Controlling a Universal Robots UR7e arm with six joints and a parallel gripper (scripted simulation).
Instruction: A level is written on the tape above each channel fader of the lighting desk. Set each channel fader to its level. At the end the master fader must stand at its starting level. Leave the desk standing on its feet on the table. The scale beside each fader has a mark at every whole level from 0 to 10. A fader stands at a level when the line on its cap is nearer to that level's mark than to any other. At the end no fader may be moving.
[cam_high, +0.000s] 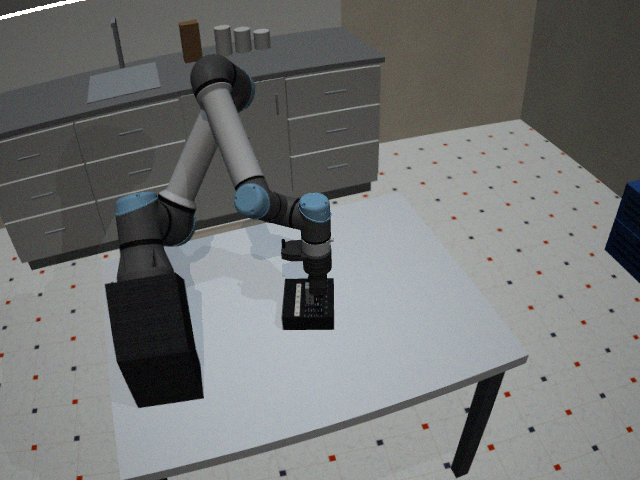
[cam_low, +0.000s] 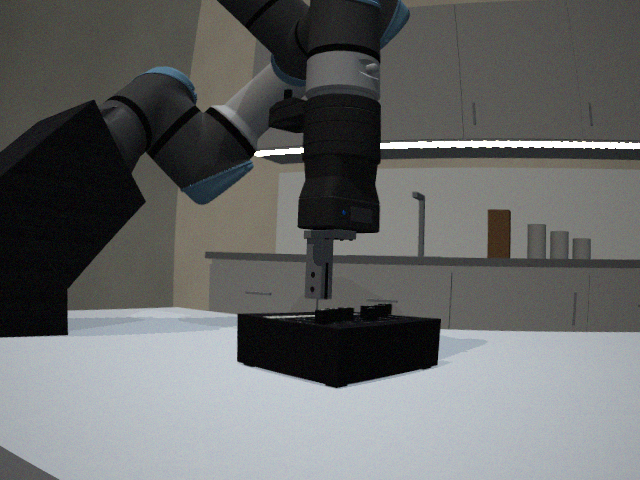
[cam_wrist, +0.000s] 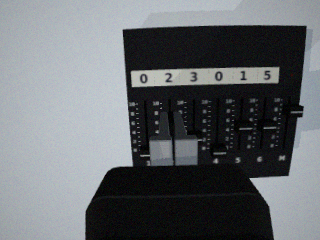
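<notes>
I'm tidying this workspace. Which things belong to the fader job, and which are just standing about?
Job:
lighting desk
tape
master fader
gripper, shut, empty

Standing about:
brown block
three canisters
blue crate

A grey counter (cam_high: 310, 49) runs along the back wall, with a sink (cam_high: 124, 81) and tap (cam_high: 118, 42). A brown block (cam_high: 189, 40) stands beside three pale canisters (cam_high: 241, 38). Blue crates (cam_high: 626, 232) sit on the tiled floor (cam_high: 516, 217).
</notes>
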